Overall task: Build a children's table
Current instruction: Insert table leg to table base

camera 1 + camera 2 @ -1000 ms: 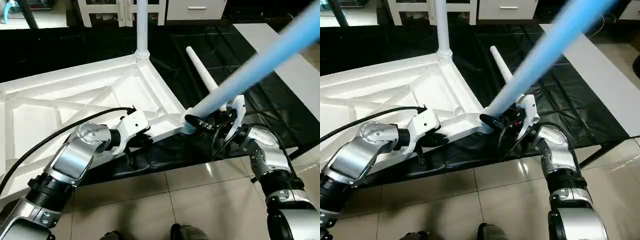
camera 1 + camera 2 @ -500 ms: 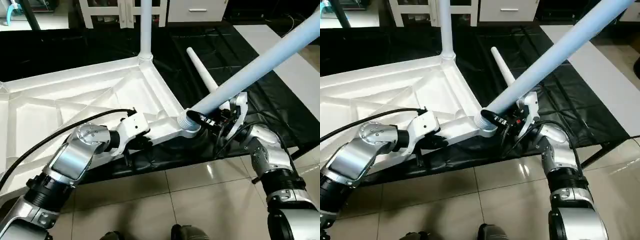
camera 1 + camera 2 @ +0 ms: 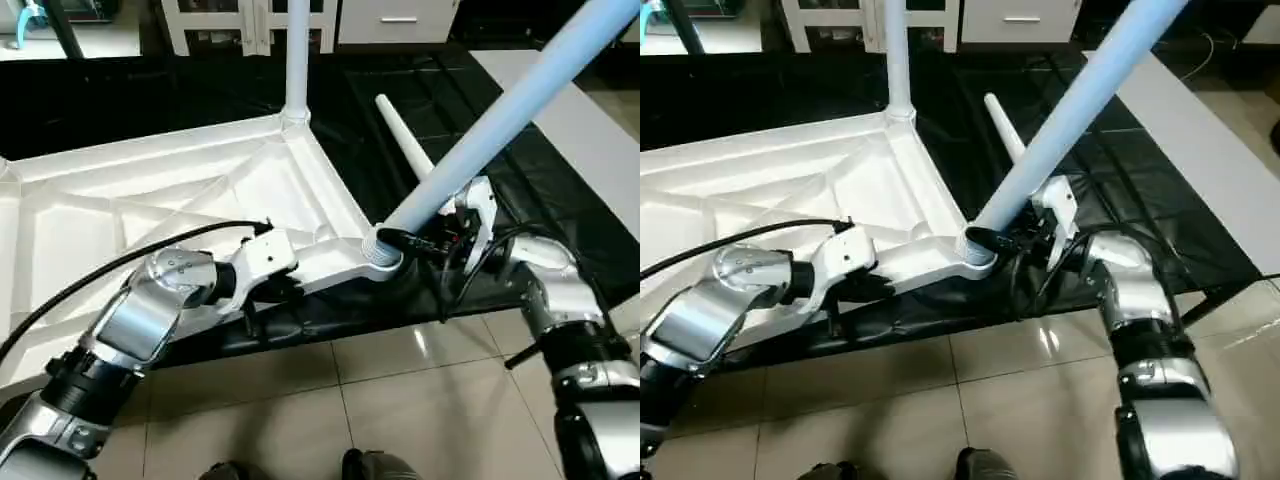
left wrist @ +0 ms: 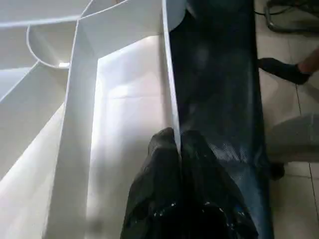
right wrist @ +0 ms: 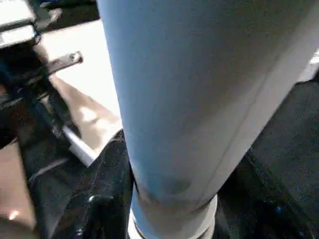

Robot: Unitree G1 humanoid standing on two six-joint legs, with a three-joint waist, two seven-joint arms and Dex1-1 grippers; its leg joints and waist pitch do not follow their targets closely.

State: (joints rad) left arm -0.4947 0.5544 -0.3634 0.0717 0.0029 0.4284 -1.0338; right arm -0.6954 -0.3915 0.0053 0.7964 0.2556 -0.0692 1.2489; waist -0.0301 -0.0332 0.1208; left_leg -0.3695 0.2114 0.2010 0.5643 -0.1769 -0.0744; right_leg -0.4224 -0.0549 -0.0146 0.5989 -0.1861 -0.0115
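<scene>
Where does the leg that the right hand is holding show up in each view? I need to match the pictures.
Left eye: the leg runs from the near corner socket up to the top right.
Right eye: same slant, centre to top.
Left wrist: not in it; the top rim and left hand show.
Right wrist: the wide tube up the middle.
Shared landmark: the near corner socket.

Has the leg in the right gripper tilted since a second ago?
Yes. The leg has swung more upright, toward the standing leg, its threaded end at the near corner socket.
</scene>
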